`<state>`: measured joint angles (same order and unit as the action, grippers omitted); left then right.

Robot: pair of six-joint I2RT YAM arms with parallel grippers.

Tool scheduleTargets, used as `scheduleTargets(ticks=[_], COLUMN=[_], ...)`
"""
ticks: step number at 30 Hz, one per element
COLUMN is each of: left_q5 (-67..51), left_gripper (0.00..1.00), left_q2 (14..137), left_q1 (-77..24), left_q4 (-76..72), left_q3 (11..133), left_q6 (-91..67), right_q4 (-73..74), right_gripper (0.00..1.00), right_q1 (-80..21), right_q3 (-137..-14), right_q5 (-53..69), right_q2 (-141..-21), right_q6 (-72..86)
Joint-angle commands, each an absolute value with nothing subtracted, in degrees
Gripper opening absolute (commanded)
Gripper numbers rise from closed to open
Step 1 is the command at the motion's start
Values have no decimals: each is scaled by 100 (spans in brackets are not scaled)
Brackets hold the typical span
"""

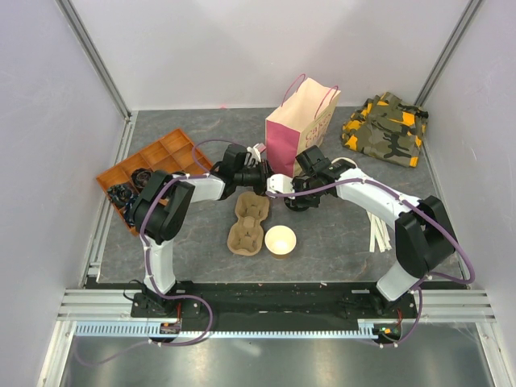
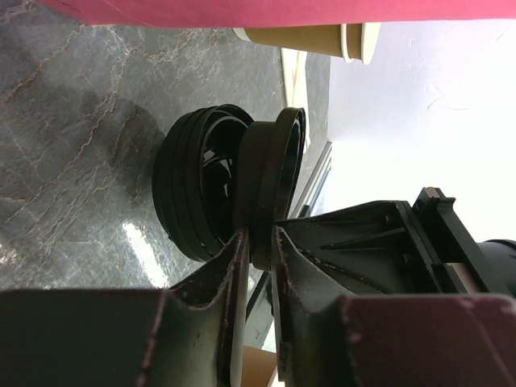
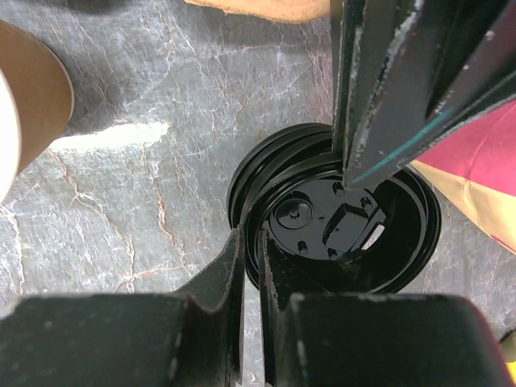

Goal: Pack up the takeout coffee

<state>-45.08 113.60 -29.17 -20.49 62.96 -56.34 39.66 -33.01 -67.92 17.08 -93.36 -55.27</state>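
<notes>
No lidded takeout coffee shows in any view. A lidless tan cup (image 1: pixel 280 240), white inside, stands by the cardboard cup carrier (image 1: pixel 248 222). Both grippers meet over a nested stack of black lids (image 2: pixel 197 193) in front of the pink bag (image 1: pixel 298 129). My left gripper (image 2: pixel 260 238) is shut on the rim of the outermost black lid (image 2: pixel 278 161), which stands a little apart from the stack. My right gripper (image 3: pixel 250 242) is shut on the rim of the lid stack (image 3: pixel 347 218). The left gripper's fingers (image 3: pixel 363 105) reach in from above in the right wrist view.
An orange divided tray (image 1: pixel 165 153) with more black lids sits at the left. A camouflage cloth (image 1: pixel 387 129) lies at the back right. White sticks (image 1: pixel 379 230) lie near the right arm. Metal frame rails border the grey mat.
</notes>
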Motion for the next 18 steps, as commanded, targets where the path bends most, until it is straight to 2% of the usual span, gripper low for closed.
scheduleTargets(ticks=[1,4,8,10,18], left_q5=[-4597,-4588,-4623,-4641,-4825], left_gripper=[22,17,8,3,2], left_q2=[11417,11434,11435,11426,11198], left_q1=[-2962,-2962,-2953,-2953,-2944], left_q4=[-2443,-2452,-2531,-2566,-2602], left_q3=[6460,6460,6442,6442,6390], left_q6=[-5836,-5853,-5906,-5924,-6020], right_q4=[3736,3735,3735,3744,3901], right_gripper=[3,10,25,28,56], right_q1=[-3331,-3331,-3331,-3340,-3340], right_q3=[-6935,-6943,-6935,-6926,-7136], right_q5=[1714,1679,1618,1591,1381], right_q2=[-9264,-9264,-9264,-9246,-9079], right_q6=[-5493,-5449,-5423,-5405,-5361])
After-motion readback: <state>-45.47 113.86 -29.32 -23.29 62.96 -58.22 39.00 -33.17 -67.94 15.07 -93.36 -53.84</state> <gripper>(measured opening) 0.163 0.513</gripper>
